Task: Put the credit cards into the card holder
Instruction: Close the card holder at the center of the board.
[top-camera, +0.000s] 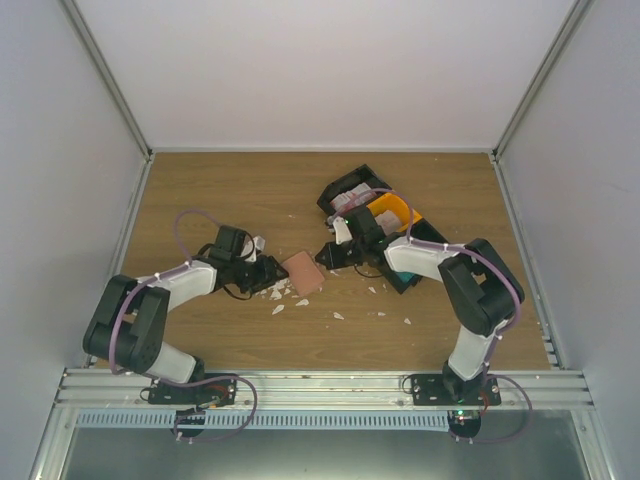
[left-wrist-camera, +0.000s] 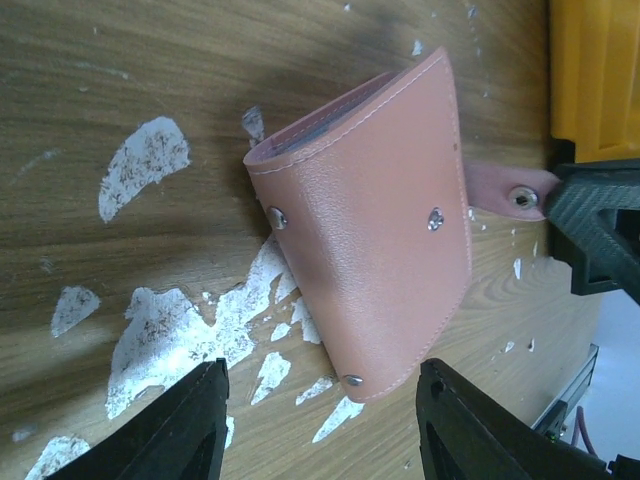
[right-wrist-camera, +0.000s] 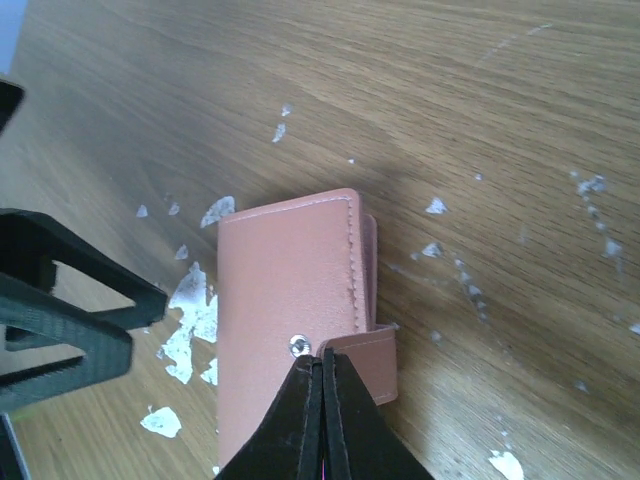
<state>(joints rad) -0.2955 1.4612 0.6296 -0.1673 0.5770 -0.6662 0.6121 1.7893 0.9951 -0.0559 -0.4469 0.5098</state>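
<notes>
The salmon-pink card holder (top-camera: 303, 272) lies closed on the wooden table, and in the left wrist view it (left-wrist-camera: 370, 240) stands slightly tented. My left gripper (left-wrist-camera: 320, 425) is open just short of the holder's near corner, one finger (left-wrist-camera: 190, 425) on each side, touching nothing. My right gripper (right-wrist-camera: 323, 362) is shut, its tips pinching the end of the holder's snap strap (right-wrist-camera: 365, 352). In the left wrist view that strap (left-wrist-camera: 500, 190) is stretched toward the right gripper's fingers (left-wrist-camera: 600, 225). Pale credit cards (top-camera: 348, 200) show in a black bin behind the right arm.
The black bin (top-camera: 335, 190) and an orange bin (top-camera: 392, 212) sit at the back right, close behind my right wrist. The orange bin's edge (left-wrist-camera: 595, 70) shows in the left wrist view. White torn scraps (top-camera: 300, 302) litter the wood around the holder.
</notes>
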